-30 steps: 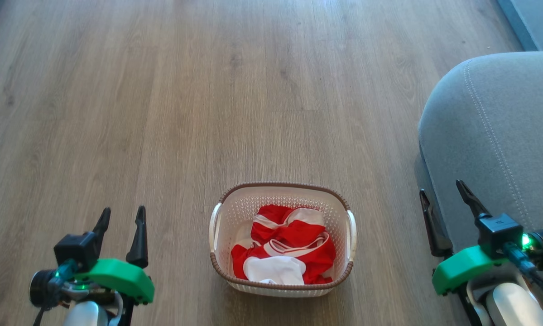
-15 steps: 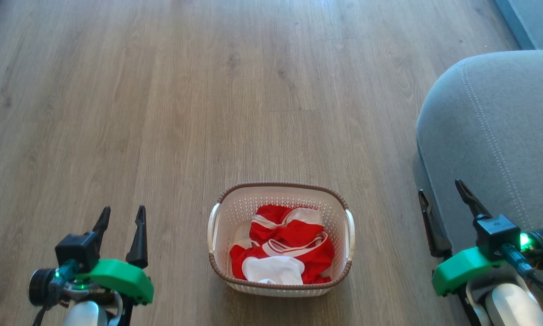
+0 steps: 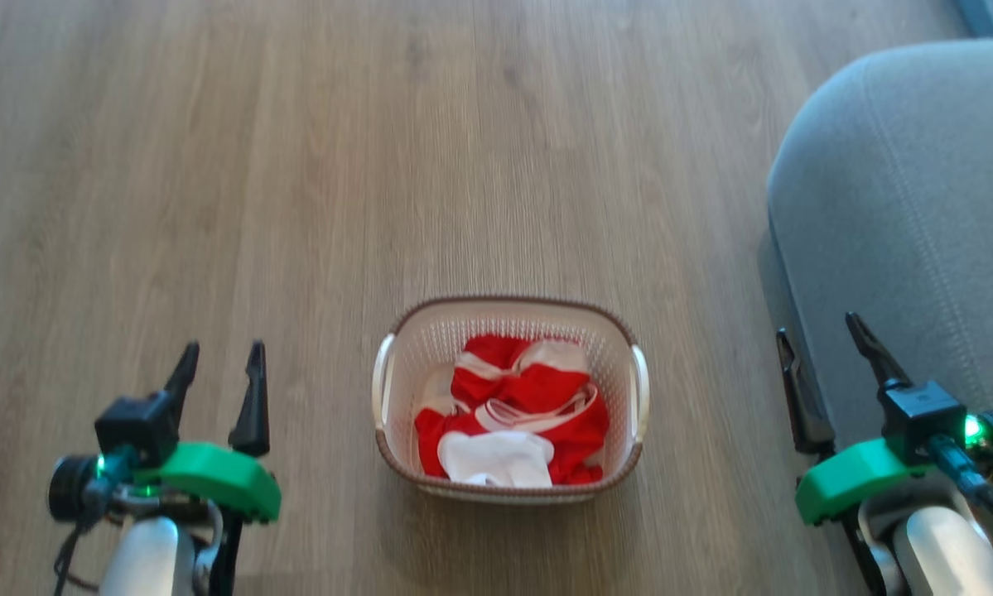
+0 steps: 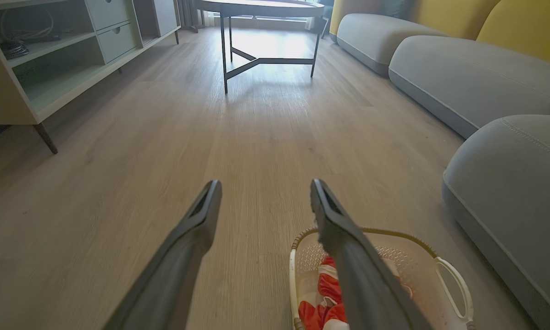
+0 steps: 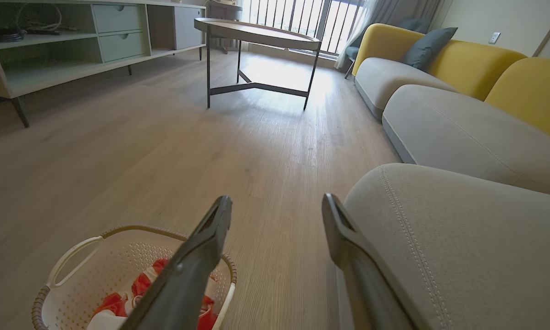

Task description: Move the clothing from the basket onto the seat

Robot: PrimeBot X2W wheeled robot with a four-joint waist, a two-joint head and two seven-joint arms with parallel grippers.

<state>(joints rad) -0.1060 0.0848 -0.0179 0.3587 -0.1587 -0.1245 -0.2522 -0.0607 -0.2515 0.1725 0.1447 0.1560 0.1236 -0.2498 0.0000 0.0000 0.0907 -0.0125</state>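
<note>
- The soft red garment with white bands is lying crumpled inside the cream perforated plastic basket with a brown rim, which sits on the wood-look plank floor.
- Left gripper: fingers spread apart, nothing in them, off to the basket's left.
- Right gripper: same deal, wide apart and empty, just beside the big grey fabric seat cushion.

We are looking over a pale wood floor. Daylight is coming through a barred window and shining on the boards under a round table with dark legs. A low shelf unit with drawers is standing along our left. A grey sofa with yellow backs and a blue-grey pillow is running along our right.
</note>
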